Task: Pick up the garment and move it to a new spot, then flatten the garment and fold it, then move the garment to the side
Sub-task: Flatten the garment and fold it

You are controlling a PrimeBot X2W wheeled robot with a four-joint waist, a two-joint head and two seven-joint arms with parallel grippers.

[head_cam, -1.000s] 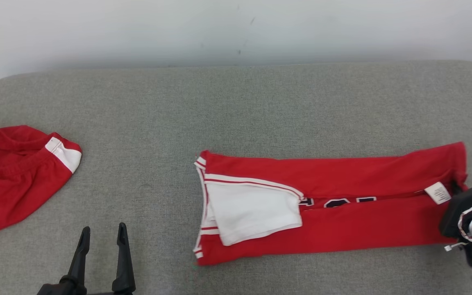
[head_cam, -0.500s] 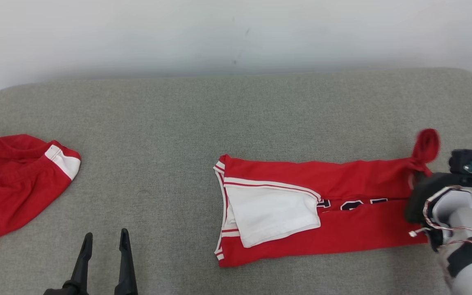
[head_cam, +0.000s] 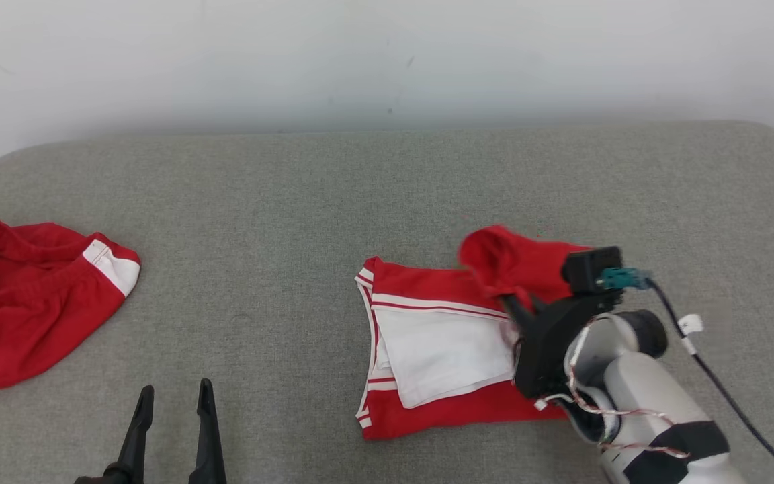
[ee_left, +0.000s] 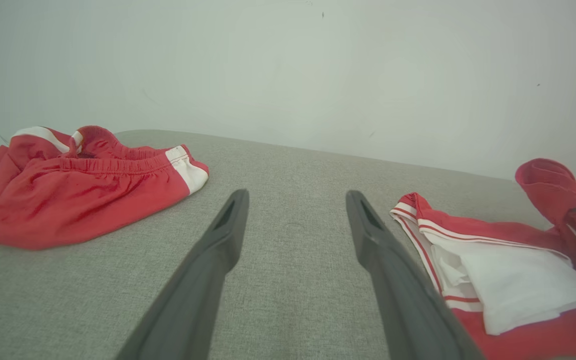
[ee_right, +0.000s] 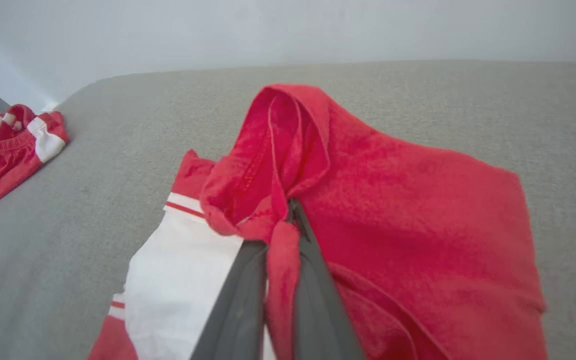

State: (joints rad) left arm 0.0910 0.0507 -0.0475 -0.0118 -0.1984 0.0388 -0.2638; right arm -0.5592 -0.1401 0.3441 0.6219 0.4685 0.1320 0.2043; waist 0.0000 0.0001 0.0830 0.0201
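Cloth hides the tips of your right fingers (ee_right: 295, 215). They are pinched shut on a red fold of the garment (head_cam: 441, 353), and a strip of red runs down between them. That fold stands up off the bench (head_cam: 360, 188) and bends over the flat part.

In the head view the black wrist block (head_cam: 548, 336) and the pale arm (head_cam: 642, 390) cover the right end of the garment, so you cannot see how that end lies. The flat part lies a bit right of the middle of the bench, with a white piece on top and striped trim along its left edge.

Your left fingers (head_cam: 203, 403) stand wide open at the near left and hold nothing. Their lower part is cut off at the bottom of the head view.

Red shorts (head_cam: 31, 309) lie bunched at the far left, cut off by the picture's edge.

You have a wide bare strip between the shorts and the garment. There is more bare bench behind the garment, up to the back edge by the white wall (head_cam: 387, 60). A dark cable (head_cam: 723, 391) trails from the right wrist across the bare right side.
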